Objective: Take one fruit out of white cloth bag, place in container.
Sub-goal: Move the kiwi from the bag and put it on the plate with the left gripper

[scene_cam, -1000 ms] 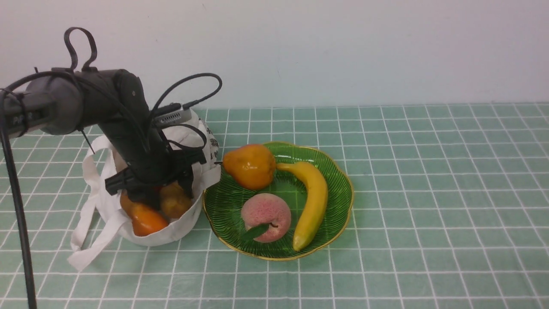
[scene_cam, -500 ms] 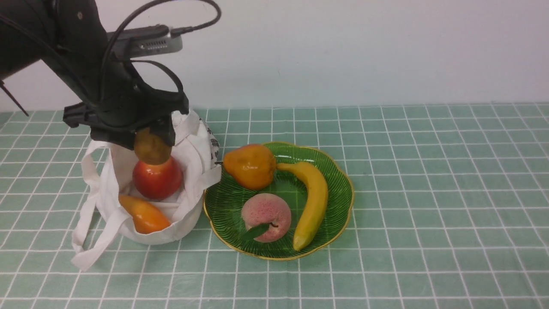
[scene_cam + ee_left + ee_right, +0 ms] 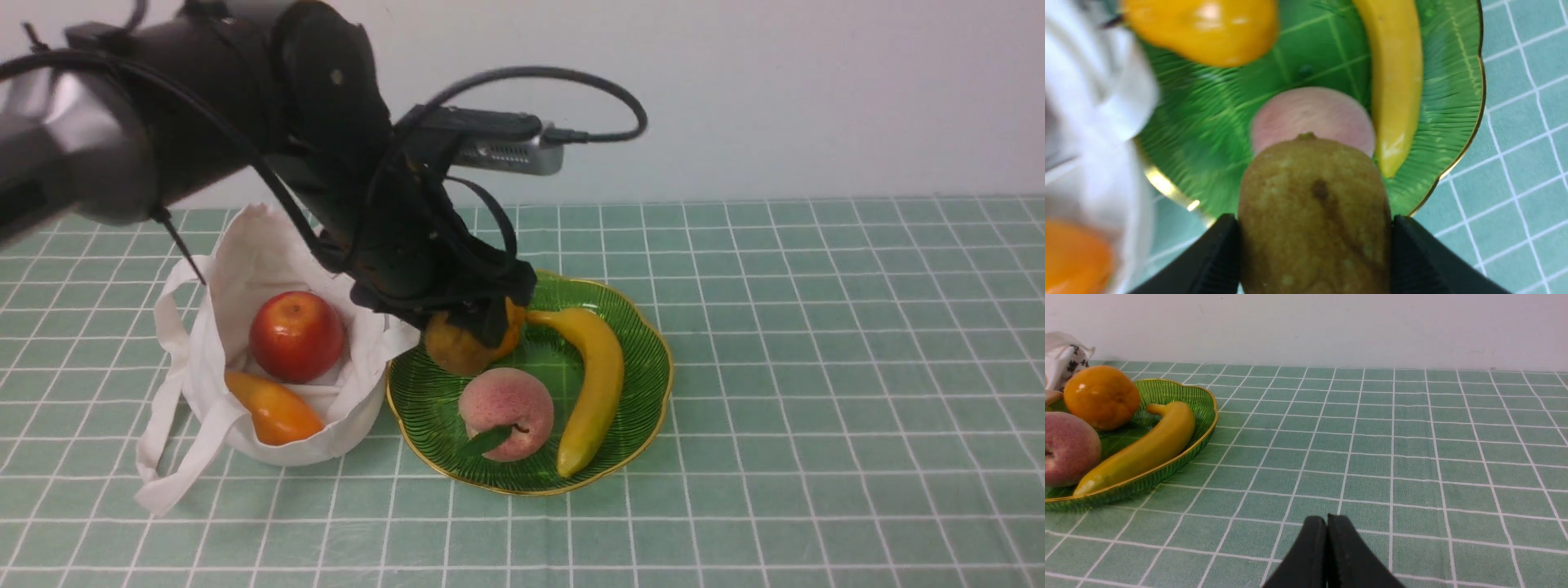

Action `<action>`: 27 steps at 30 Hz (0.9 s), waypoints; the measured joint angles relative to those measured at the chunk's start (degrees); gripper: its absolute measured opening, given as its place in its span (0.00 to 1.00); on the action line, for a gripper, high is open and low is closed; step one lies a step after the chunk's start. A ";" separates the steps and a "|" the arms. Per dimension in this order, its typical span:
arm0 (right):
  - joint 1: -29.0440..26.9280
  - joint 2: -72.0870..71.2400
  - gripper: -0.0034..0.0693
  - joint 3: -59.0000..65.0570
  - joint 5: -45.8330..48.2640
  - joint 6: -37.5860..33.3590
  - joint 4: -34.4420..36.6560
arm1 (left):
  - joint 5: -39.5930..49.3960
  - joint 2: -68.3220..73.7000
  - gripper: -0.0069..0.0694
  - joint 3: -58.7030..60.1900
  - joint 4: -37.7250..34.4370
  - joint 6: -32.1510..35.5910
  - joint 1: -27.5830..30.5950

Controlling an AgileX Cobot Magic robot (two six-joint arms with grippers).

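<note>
My left gripper point(image 3: 472, 328) is shut on the brownish-green kiwi point(image 3: 454, 349) and holds it above the left part of the green glass plate point(image 3: 645, 367). In the left wrist view the kiwi point(image 3: 1314, 212) fills the space between the black fingers point(image 3: 1216, 253), over the plate point(image 3: 1208, 134) near the peach point(image 3: 1310, 114). The white cloth bag point(image 3: 245, 245) stands open to the plate's left. My right gripper point(image 3: 1327, 526) is shut on nothing, low over the checked cloth to the right of the plate point(image 3: 1206, 416); the front view does not show it.
A red apple point(image 3: 296, 336) and an elongated orange fruit point(image 3: 273, 408) lie in the bag. On the plate are a peach point(image 3: 506, 412), a banana point(image 3: 596, 384) and an orange pear point(image 3: 514, 333), mostly hidden behind my left gripper. The bag's handles trail at the front left.
My left gripper lifted the kiwi out of the bag and carried it right, over the plate's left side. The apple in the bag is now uncovered.
</note>
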 joint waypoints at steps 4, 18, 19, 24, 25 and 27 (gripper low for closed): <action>0.00 0.00 0.03 0.00 0.00 0.00 0.00 | -2.45 2.64 0.63 0.00 0.70 -0.59 -1.17; 0.00 0.00 0.03 0.00 0.00 0.00 0.00 | -8.34 7.65 0.69 0.00 0.20 -1.01 -1.35; 0.00 0.00 0.03 0.00 0.00 0.00 0.00 | -9.40 7.86 0.73 0.00 -0.17 -1.01 -1.35; 0.00 0.00 0.03 0.00 0.00 0.00 0.00 | -12.89 7.88 0.87 0.00 -1.02 -1.01 -1.35; 0.00 0.00 0.03 0.00 0.00 0.00 0.00 | -13.00 7.88 0.88 0.00 -1.02 -1.01 -1.35; 0.00 0.00 0.03 0.00 0.00 0.00 0.00 | -13.82 7.88 0.89 0.00 -1.39 -1.01 -1.35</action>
